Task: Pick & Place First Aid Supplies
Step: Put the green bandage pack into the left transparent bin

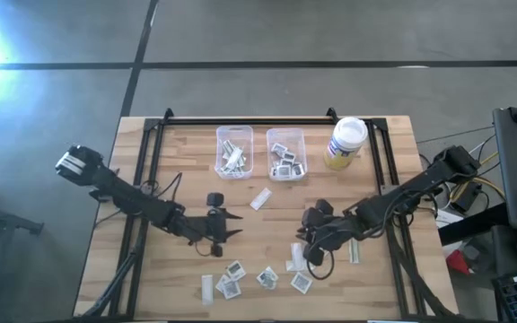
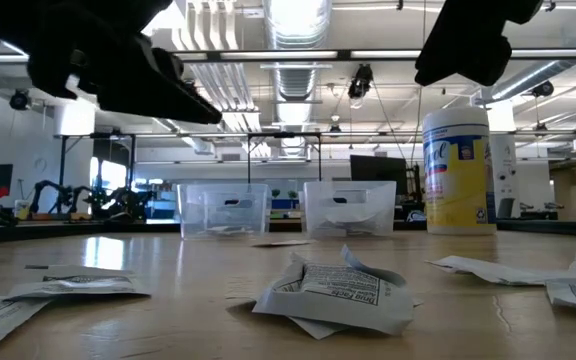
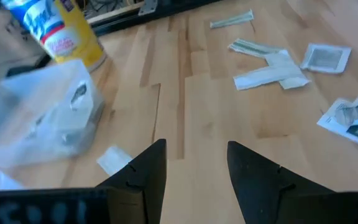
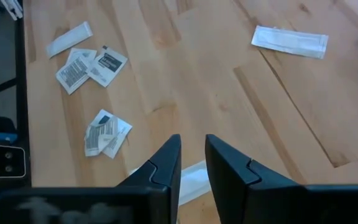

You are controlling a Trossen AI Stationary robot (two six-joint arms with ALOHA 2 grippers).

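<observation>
Seen from above, the table [image 1: 151, 179] is shown whole: two clear bins [image 1: 233, 151] stand side by side near its far edge with a jar [image 1: 346, 142] just to their right, and the packets [image 1: 267, 276] are scattered mostly along the near edge, with one strip [image 1: 260, 198] lying alone in front of the bins. Packets are also seen inside both bins in that view. The left gripper [image 1: 232, 226] is held over bare wood left of centre, above the near cluster; its fingers [image 3: 143, 180] are seen clearly spread in the left wrist view, with nothing between them. That view also takes in a bin, the jar behind it and several packets farther off. The right gripper [image 1: 313, 254] is placed right of centre, over a pale strip [image 4: 191, 180] whose end is seen just under its fingertips in the right wrist view only. There the fingers [image 4: 160, 171] are shown close together with a narrow gap; the strip is neither touched nor gripped. From table height, print on a crumpled square packet [image 2: 333, 292] is made out, detail lost from above, while both arms are reduced to dark shapes at the top and neither grip is shown.
</observation>
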